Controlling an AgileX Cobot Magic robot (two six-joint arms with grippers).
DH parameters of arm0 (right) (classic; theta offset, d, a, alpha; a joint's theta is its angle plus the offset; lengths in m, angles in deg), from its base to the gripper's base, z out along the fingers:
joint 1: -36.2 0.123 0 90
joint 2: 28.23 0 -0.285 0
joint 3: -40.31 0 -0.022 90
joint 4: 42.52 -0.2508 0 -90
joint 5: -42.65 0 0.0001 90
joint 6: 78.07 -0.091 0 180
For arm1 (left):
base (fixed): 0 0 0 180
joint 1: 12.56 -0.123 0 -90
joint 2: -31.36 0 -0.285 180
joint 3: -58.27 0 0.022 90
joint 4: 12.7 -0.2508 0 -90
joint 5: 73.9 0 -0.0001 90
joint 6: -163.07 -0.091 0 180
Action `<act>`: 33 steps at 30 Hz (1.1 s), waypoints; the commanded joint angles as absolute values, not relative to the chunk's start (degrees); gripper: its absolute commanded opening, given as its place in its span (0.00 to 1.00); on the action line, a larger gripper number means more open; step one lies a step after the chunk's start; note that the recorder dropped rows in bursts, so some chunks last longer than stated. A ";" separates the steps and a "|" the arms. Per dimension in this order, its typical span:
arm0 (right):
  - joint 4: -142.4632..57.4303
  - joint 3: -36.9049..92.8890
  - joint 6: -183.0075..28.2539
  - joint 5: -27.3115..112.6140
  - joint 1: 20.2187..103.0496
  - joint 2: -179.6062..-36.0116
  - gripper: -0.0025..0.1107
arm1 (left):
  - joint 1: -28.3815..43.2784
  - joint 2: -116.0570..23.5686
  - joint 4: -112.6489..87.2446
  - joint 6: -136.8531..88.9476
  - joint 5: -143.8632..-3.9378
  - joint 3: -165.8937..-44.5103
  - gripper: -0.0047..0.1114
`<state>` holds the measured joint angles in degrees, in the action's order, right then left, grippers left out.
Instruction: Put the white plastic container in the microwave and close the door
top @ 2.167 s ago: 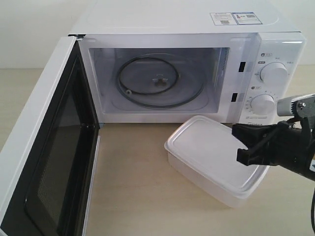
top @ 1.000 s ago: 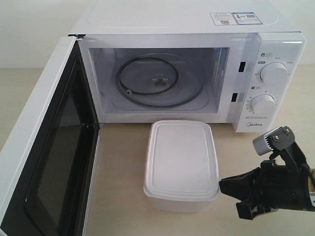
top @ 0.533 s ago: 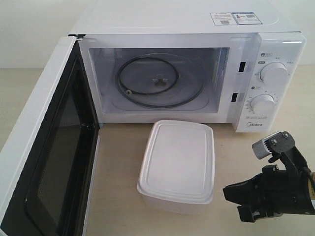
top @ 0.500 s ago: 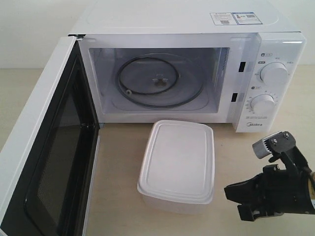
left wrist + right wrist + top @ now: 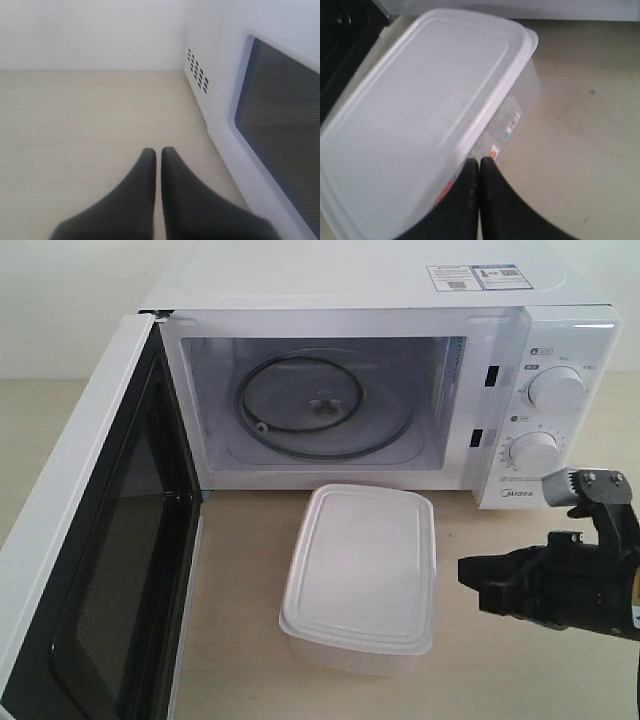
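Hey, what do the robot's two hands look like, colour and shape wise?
The left hand and right hand are matte black; the wrist views show each with two smooth fingers tapering to rounded tips. In the exterior view the right hand has a blocky black body with a silver-grey metal fitting on top. No markings show.

Right wrist camera: my black jaws are pressed together beside the box.
I see the right gripper (image 5: 479, 165), its two fingers meeting with no gap. They point at the long side wall of the shallow, rectangular white plastic container (image 5: 420, 100). A small red-and-blue label (image 5: 510, 122) sits on that wall, with the pale wooden table (image 5: 580, 125) beneath.
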<state>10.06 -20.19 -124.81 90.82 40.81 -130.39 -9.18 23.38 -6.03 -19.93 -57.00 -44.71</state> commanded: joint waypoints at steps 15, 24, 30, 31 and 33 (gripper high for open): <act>49.66 -7.60 -182.28 84.58 40.76 -125.28 0.02 | -9.30 23.57 -5.62 -19.94 -56.94 -44.51 0.08; 27.99 -14.18 -153.42 86.56 40.76 -125.28 0.02 | -9.30 23.57 -5.62 -19.94 -56.94 -44.51 0.08; 25.50 -16.79 -147.92 91.44 37.97 -127.59 0.02 | -9.30 23.57 -5.62 -19.94 -56.94 -44.51 0.08; 25.50 -16.79 -147.15 93.55 36.48 -128.89 0.02 | -9.30 23.57 -5.62 -19.94 -56.94 -44.51 0.08; 25.62 -16.79 -146.17 97.71 33.28 -132.29 0.02 | -9.30 23.57 -5.62 -19.94 -56.94 -44.51 0.08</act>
